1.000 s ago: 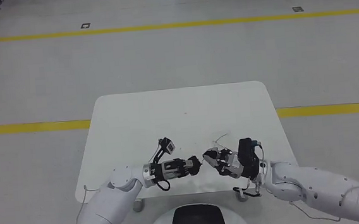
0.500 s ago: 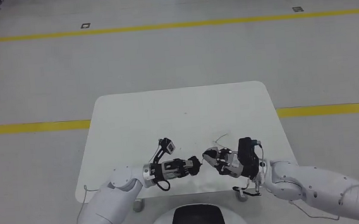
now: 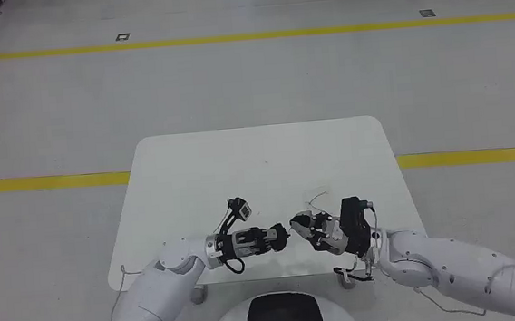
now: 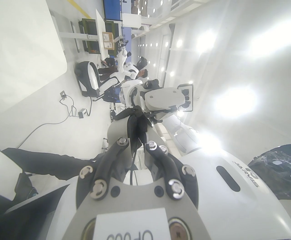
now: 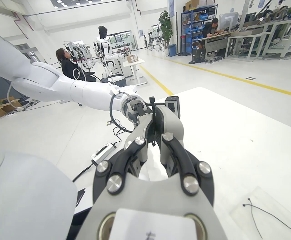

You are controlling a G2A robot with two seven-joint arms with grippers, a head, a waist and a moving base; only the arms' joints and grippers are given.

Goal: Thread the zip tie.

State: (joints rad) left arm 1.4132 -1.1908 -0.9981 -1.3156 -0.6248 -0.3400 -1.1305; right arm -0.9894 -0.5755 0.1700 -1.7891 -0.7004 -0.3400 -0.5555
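A thin black zip tie [image 5: 154,118] stands upright between the pads of my right gripper [image 5: 154,130], which is shut on it. Its head [image 5: 151,99] sticks out past the fingertips, and a short strap runs sideways from there to my left gripper [image 5: 139,108]. In the left wrist view my left gripper [image 4: 134,117] is shut, its dark fingers pinched together on the strap right in front of the white right gripper [image 4: 159,100]. From above, the left gripper [image 3: 283,236] and right gripper [image 3: 298,224] meet tip to tip over the table's front part.
The white table [image 3: 257,160] stretches away behind the grippers. A clear flat bag [image 3: 316,196] with a thin black strand [image 5: 257,209] lies on the table just beyond the right gripper. The near table edge is close under both arms.
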